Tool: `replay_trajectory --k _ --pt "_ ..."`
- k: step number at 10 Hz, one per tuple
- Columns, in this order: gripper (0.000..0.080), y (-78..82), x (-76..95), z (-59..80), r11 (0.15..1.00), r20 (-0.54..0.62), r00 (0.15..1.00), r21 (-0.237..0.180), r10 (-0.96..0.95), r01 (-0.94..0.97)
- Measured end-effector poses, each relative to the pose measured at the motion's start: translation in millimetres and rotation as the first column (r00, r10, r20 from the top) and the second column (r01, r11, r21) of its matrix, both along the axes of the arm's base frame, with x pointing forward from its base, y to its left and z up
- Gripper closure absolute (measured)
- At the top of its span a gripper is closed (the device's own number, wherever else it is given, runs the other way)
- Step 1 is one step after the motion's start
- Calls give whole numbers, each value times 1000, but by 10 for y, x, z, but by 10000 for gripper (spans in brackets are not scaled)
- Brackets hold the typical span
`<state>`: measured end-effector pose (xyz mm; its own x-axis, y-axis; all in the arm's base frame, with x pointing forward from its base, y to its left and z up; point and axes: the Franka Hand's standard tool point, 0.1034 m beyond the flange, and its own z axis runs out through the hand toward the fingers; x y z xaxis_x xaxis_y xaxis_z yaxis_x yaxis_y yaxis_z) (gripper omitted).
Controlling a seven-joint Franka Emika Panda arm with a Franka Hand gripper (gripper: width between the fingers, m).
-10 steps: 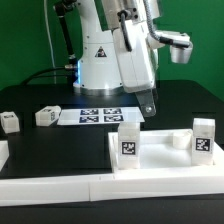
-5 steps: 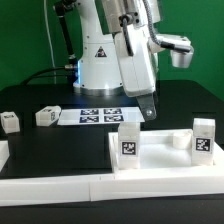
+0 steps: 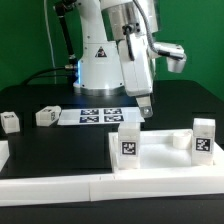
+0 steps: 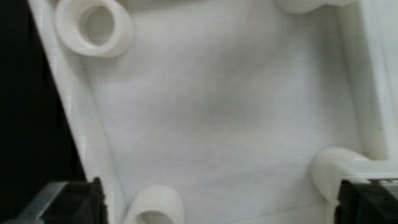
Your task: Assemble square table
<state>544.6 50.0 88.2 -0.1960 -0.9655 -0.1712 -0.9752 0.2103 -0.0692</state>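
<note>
The white square table top lies at the front right of the exterior view. Two tagged white legs stand upright on it, one at its left corner and one at its right. A shorter white stub shows between them. Two loose legs lie on the black table at the left. My gripper hangs open and empty just above the far edge of the top. The wrist view is filled by the top's inner face with round sockets. The gripper has its fingers wide apart.
The marker board lies flat in front of the robot base. Long white border bars run along the front edge. A white block sits at the left edge.
The gripper has shifted slightly. The parts on the table have not moved.
</note>
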Motion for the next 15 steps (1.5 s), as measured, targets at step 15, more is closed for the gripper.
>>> replay_trajectory --k 15 --pt "151 80 -412 -479 980 -41 980 -23 194 -195"
